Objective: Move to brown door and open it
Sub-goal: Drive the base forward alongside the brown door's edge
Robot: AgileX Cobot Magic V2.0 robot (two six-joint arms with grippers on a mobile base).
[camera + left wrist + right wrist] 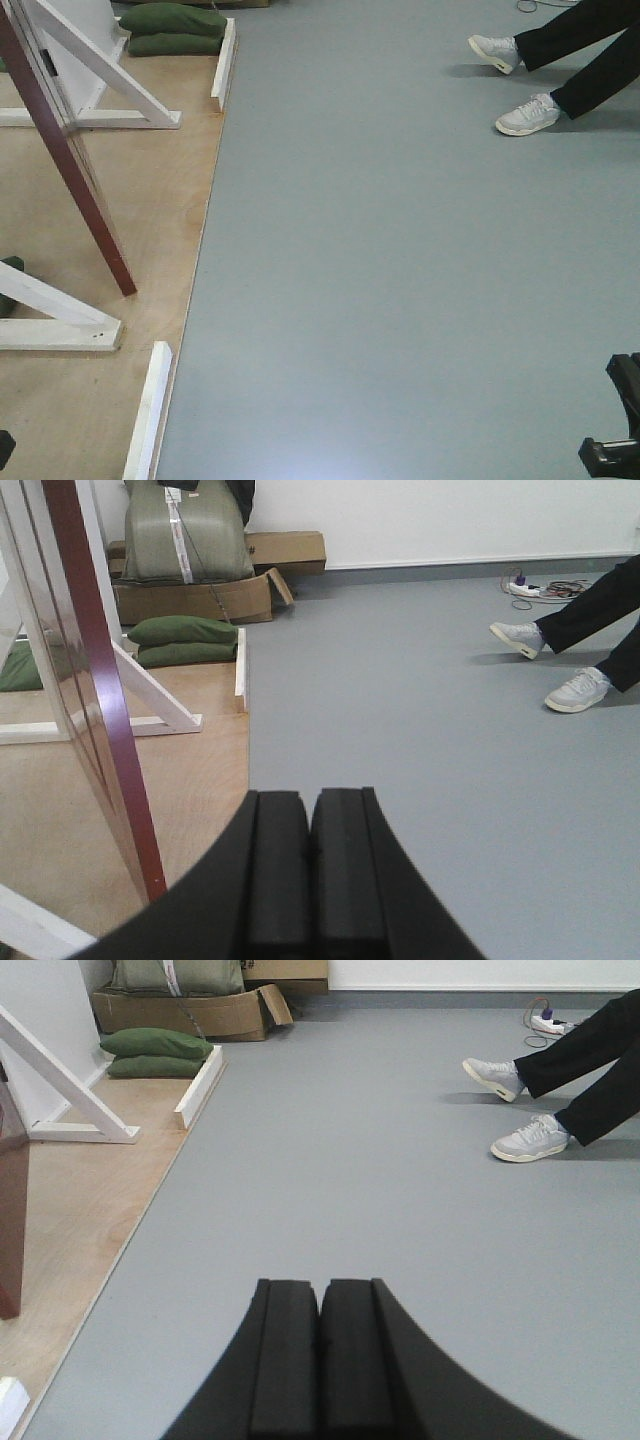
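Reddish-brown door (83,200) stands nearly edge-on at left, its face seen at a steep slant; robot should turn left to square up, left end effector (310,815) and right end effector (320,1300) both closed on nothing.

My front camera tilts steeply down at the grey floor (400,250). Wrist cameras ride low behind the left pincer (310,800) and right pincer (320,1288), facing forward; all share the white sneakers (527,115).

The brown door (85,200) runs off the top edge; the person (605,75) is cropped to legs.
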